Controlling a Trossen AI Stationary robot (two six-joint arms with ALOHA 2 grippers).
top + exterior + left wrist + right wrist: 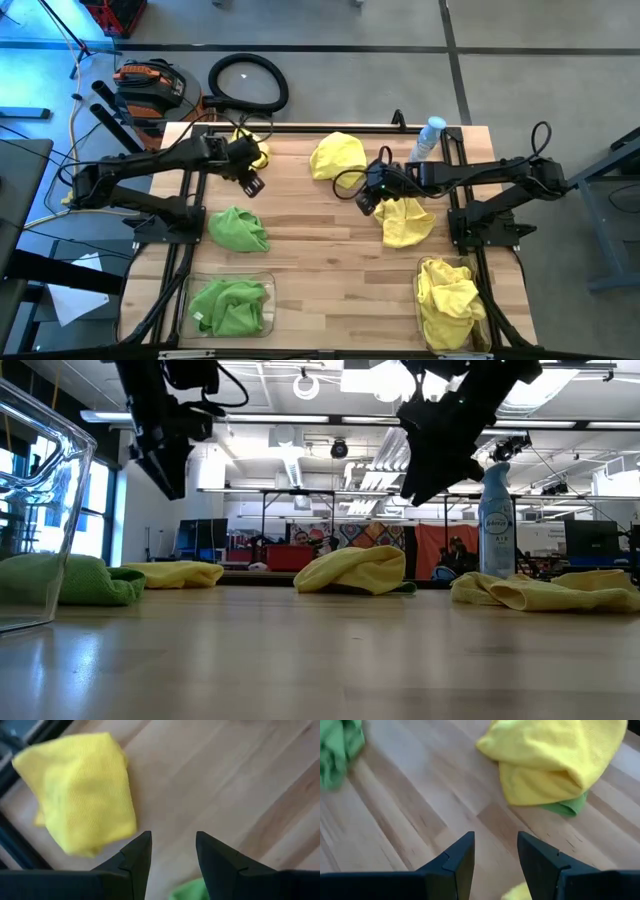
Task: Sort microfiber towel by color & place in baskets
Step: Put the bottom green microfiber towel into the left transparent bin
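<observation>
While green cloth hides under yellow towel, both hands (left, right) spread, empty.

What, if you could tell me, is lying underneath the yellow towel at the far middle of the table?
A lime green towel pokes out from under the yellow towel; only one edge shows, the rest is covered, so its full extent cannot be seen.

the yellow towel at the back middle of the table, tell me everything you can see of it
The yellow towel is a soft, fuzzy cloth, bunched into a rounded, folded heap on the wooden table near its back edge. The right wrist view shows a bit of green cloth sticking out from under it, so it lies partly on a green towel. Nothing grips it: the right claw hangs open just in front of it, clear of the cloth.
</observation>
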